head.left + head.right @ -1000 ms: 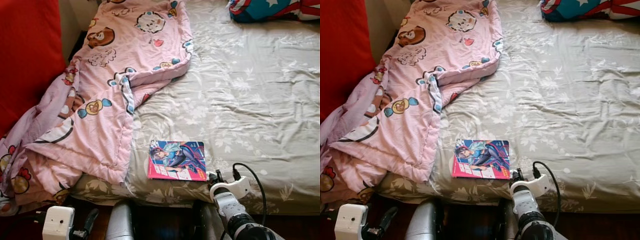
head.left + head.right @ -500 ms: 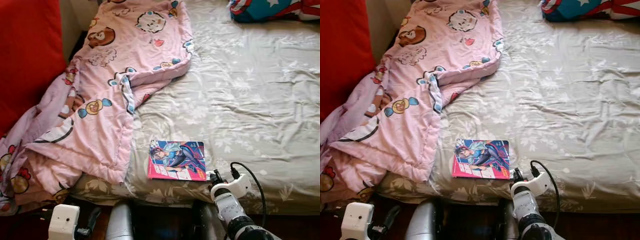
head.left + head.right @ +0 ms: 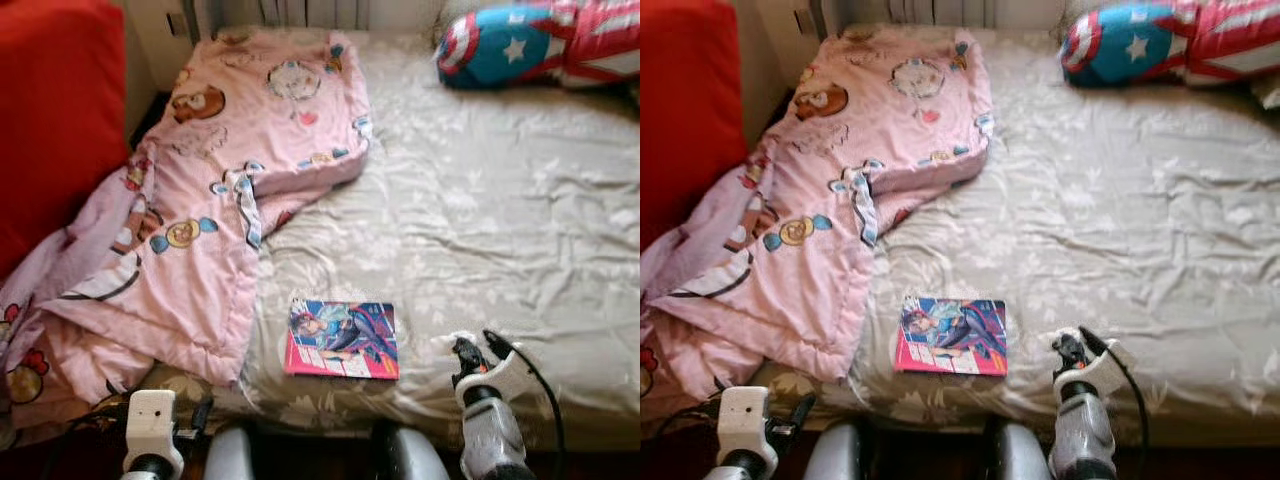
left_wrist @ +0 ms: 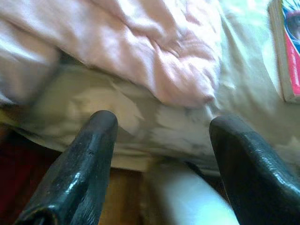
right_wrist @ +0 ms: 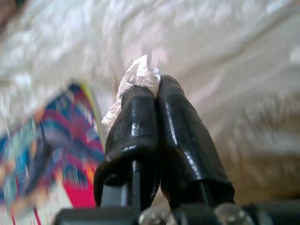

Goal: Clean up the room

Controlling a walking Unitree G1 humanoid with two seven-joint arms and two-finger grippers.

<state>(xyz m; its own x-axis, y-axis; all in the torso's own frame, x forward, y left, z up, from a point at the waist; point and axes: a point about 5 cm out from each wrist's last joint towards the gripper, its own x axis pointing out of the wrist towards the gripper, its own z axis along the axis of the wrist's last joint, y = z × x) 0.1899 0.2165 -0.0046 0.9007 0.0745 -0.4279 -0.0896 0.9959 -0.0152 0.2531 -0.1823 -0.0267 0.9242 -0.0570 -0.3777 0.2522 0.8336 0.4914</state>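
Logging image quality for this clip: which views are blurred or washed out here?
Both eye views are soft with motion blur and bright toward the bed's head; left wrist view is sharp on its open black fingers; right wrist view smears the colourful comic book and overexposes the pale floral bedsheet.

Right fingers (image 5: 159, 108) pinched together on crumpled wrapper (image 5: 136, 77), over bed (image 3: 520, 200) near its front edge. Book (image 3: 342, 338) flat on bed, just left of right fingers. Blanket (image 3: 230, 190) on bed's left side, hanging over front edge ahead of left fingers (image 4: 89, 154). Pillow (image 3: 520, 45) at bed's far end, well beyond right fingers.
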